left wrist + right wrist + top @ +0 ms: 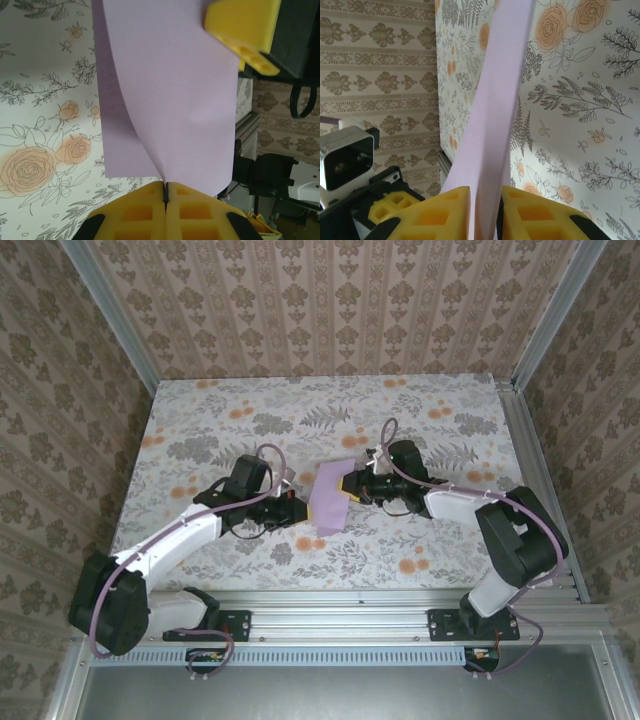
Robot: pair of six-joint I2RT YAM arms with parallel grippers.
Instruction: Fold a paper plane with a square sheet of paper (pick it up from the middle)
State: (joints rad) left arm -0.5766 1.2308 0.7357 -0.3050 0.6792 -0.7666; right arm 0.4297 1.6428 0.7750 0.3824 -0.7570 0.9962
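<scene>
Only the left (300,508) gripper pinches the square sheet of paper (329,497).

square sheet of paper (329,499) | pale lilac | curved, seemingly lifted | mid-table

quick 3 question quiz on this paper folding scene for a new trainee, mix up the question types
1. True or false: the sheet of paper lies flat on the table, untouched.
2. Which gripper is shut on the paper? A) left only B) right only C) both
3. Fill in: in the left wrist view the paper curves up from the left gripper's closed yellow ____.

Key:
1. False: it is held by the left gripper.
2. A
3. fingers
</scene>
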